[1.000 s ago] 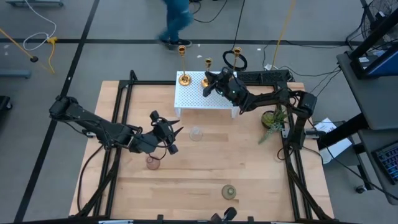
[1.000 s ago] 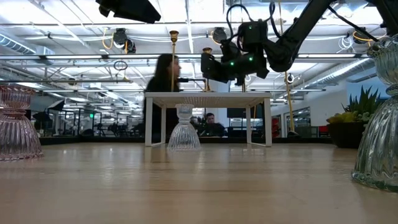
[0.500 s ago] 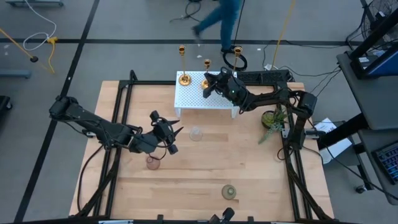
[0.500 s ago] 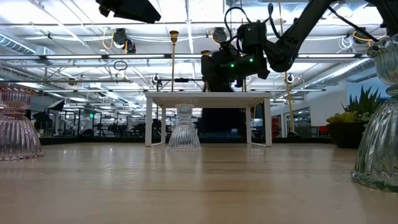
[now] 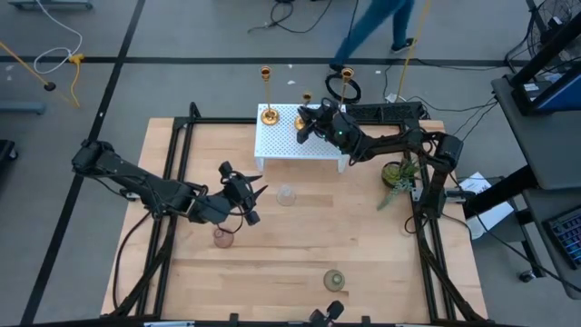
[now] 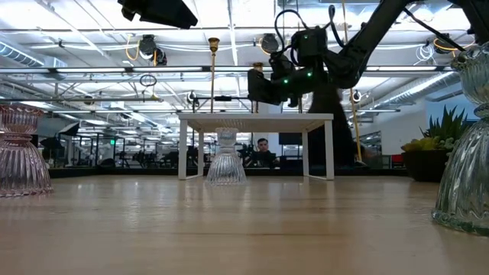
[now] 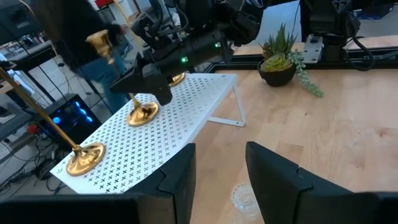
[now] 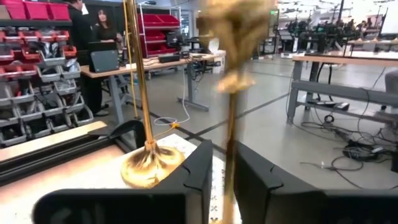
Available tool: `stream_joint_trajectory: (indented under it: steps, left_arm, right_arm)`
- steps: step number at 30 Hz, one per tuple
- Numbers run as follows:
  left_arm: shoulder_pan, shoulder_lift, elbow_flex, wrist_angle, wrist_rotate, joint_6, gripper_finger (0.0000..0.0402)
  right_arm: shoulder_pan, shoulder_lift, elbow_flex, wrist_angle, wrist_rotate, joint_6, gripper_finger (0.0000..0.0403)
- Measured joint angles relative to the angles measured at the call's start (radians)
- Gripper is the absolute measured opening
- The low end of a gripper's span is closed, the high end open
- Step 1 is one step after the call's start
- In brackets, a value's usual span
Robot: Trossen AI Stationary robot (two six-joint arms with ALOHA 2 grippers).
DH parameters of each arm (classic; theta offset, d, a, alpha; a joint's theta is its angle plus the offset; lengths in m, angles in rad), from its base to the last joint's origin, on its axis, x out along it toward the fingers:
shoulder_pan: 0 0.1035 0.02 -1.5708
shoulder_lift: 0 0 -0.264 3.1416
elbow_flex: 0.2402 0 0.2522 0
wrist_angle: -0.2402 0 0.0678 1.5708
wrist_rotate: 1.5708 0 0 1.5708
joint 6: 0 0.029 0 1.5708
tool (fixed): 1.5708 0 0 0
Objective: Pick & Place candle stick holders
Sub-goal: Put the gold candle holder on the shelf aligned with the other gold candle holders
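Note:
Three gold candlesticks stand on the white perforated stand (image 5: 313, 145) at the table's far edge. The tall one (image 5: 269, 115) is at the left and the middle one (image 5: 305, 97) is beside it. The third (image 5: 346, 73) has its base behind my right arm. My right gripper (image 5: 303, 123) is slightly open around the middle one's stem. My left gripper (image 5: 261, 193) is open and empty, just left of the clear glass holder (image 5: 287, 194). The pink holder (image 5: 223, 238) and the greenish holder (image 5: 334, 280) stand on the table nearer the front. My right gripper has the middle candlestick's thin stem (image 8: 231, 146) loose between its two fingers, low on the stem. The fingers come roughly level from the table's right and lie across the stem. The candlestick stands about upright, and its round base (image 7: 143, 115) shows on the stand.
A small potted plant (image 5: 397, 173) stands at the table's right edge beside the right arm's base. The tall candlestick's base (image 8: 149, 165) is close to my right fingers. A person walks on the floor beyond the table's far edge.
My right gripper has stayed at the middle candlestick, whose top has shifted slightly toward the table's near side. Behind the table a person has walked toward the right.

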State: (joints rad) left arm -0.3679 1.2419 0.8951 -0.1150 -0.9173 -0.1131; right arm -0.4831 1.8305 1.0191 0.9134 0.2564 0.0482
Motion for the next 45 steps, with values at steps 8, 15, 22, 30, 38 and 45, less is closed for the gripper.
stream_joint_trajectory:
  steps: [8,15,22,30,38,45]
  left_arm:
    - [0.000,0.000,0.000,0.000,0.000,0.000,0.0147]
    - [0.000,0.000,0.000,0.000,0.000,0.000,0.0147]
    - [0.000,0.000,0.000,-0.001,0.001,0.000,0.0147]
    - [0.000,0.000,0.000,-0.001,0.002,0.000,0.0147]
    - [0.000,0.000,0.000,-0.001,0.002,-0.004,0.0147]
    - [0.000,0.000,0.000,-0.001,0.003,-0.019,0.0147]
  right_arm:
    - [-0.002,0.000,0.000,-0.045,0.000,0.015,0.0084]
    - [0.000,0.000,0.000,-0.080,0.001,-0.009,0.0101]
    - [0.014,-0.003,0.000,-0.107,0.004,-0.038,0.0127]
    - [0.056,-0.055,-0.001,-0.195,0.163,-0.132,0.0137]
    - [0.076,-0.107,-0.001,-0.368,0.159,-0.082,0.0137]
    - [0.105,-0.127,-0.001,-0.482,0.157,-0.016,0.0127]
